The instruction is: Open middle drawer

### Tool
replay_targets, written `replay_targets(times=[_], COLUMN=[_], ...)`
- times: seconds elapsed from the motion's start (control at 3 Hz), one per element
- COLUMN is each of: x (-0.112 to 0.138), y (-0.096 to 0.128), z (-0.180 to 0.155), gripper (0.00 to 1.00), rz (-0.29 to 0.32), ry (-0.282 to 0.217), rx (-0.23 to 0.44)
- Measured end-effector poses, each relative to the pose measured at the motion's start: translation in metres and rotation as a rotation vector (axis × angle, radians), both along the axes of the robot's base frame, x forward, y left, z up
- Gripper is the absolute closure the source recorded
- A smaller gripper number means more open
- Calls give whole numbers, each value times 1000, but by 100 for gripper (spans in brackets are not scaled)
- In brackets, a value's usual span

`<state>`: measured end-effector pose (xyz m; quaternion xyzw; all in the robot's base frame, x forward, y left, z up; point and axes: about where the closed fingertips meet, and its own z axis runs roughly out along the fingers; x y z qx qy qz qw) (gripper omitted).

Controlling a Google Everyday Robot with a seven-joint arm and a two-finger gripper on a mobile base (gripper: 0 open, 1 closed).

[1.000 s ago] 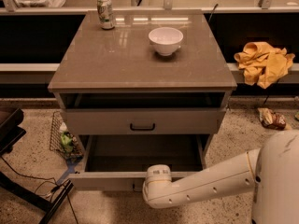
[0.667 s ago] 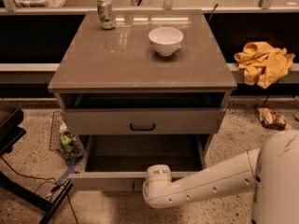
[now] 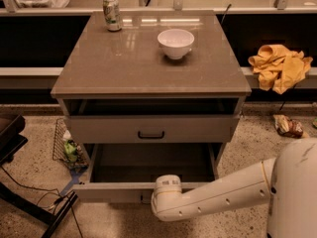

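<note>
The middle drawer (image 3: 119,192) stood pulled well out of the cabinet (image 3: 63,105), its grey box open to view and its front the part farthest forward. The end effector (image 3: 148,197) was at the centre of that front, where the handle would be, hidden behind the white wrist; whether it was gripping or slack could not be told.

The main risk seemed to be overtravel. With so much of the box already showing, a further pull could have run the drawer against its stops or off its runners and jolted the cabinet. A sideways withdrawal might have twisted the front or snagged the handle.

Just above, the top drawer (image 3: 109,129) sat close over the arm (image 3: 223,195), so lifting early could have knocked it. A jolt might also have shifted the bowl (image 3: 176,42) and can (image 3: 112,14) on the worktop (image 3: 148,73). Left of the cabinet, a wire basket (image 3: 62,143) and floor cables (image 3: 29,187) lay near enough to catch a drifting base.
</note>
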<state>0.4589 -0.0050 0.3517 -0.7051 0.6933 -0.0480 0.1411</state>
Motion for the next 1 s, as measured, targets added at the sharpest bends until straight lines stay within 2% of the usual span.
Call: replay_targets(times=[0.33, 1.0], x=[0, 0], y=[0, 0], z=[0, 0], gripper=[55, 8], rz=[0, 0], ry=[0, 0], rx=[0, 0])
